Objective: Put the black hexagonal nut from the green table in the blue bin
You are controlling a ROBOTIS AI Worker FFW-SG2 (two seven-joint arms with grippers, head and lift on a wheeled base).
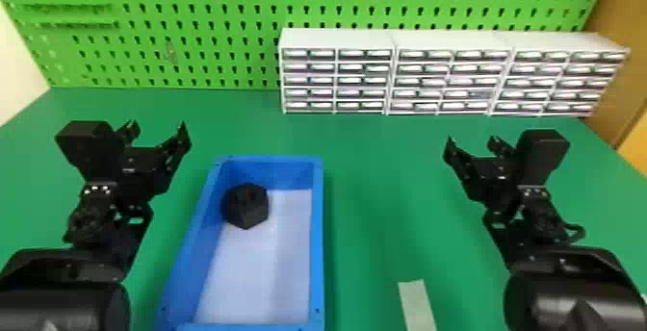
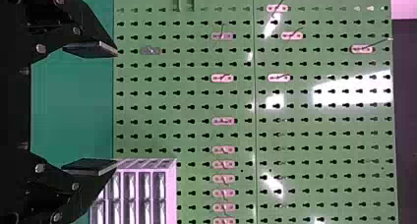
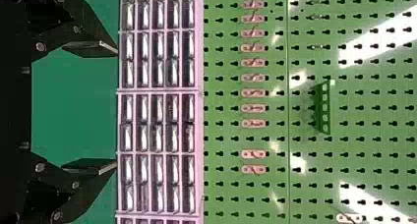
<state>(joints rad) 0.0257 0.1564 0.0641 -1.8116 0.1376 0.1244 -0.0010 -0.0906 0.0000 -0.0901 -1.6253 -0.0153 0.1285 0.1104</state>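
1 chunky black hexagonal nut (image 1: 246, 206) lies in the blue bin (image 1: 317, 238), left gripper (image 1: 156, 131) and right gripper (image 1: 472, 143) wide.

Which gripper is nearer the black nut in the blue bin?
Left. The left gripper is just off the bin's left side, close to the nut's end; the right gripper is well right of the nut, past the bin's right wall.

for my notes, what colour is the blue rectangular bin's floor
Bin floor: whitish, clearest in the head view.
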